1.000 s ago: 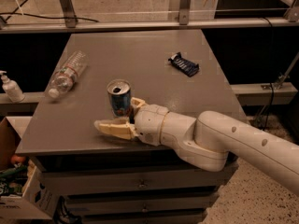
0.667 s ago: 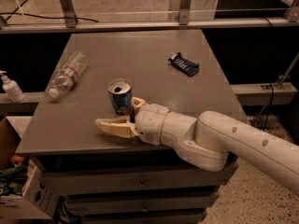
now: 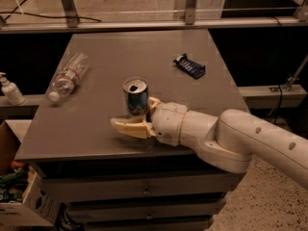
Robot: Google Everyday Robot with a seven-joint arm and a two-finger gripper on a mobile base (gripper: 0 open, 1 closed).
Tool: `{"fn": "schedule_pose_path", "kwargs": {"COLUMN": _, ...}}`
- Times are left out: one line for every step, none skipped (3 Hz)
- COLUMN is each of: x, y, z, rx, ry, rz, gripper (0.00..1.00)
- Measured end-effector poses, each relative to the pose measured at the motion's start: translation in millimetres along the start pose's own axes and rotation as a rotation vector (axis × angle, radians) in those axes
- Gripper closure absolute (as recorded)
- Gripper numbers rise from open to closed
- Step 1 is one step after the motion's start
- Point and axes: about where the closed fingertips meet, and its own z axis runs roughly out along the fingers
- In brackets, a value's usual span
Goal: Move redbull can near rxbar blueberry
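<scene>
Redbull can (image 3: 136, 96) upright at front-centre of tabletop (image 3: 144, 49), well apart from rxbar blueberry (image 3: 190, 65); hand (image 3: 136, 116) low at its base, fingers (image 3: 127, 128) closed; likely light, thin-walled, slick, tippy, so grip mid-body, gently.

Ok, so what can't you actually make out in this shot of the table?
All in the camera view:
- The lettering on the rxbar blueberry is too small to read.
- The end effector, low beside the redbull can, hides the can's lower right side.
- The arm is cut off by the right edge.
- The cardboard box is cut off at the lower left corner.
</scene>
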Motion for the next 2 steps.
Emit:
{"fn": "schedule_pose_path", "kwargs": {"x": -29.3, "y": 5.1, "z": -7.5, "rx": -0.044, "ry": 0.006, "rz": -0.023, "gripper": 1.0}}
{"fn": "schedule_pose_path", "kwargs": {"x": -51.8, "y": 11.4, "z": -13.0, "rx": -0.091, "ry": 0.019, "rz": -0.031, "gripper": 1.0}}
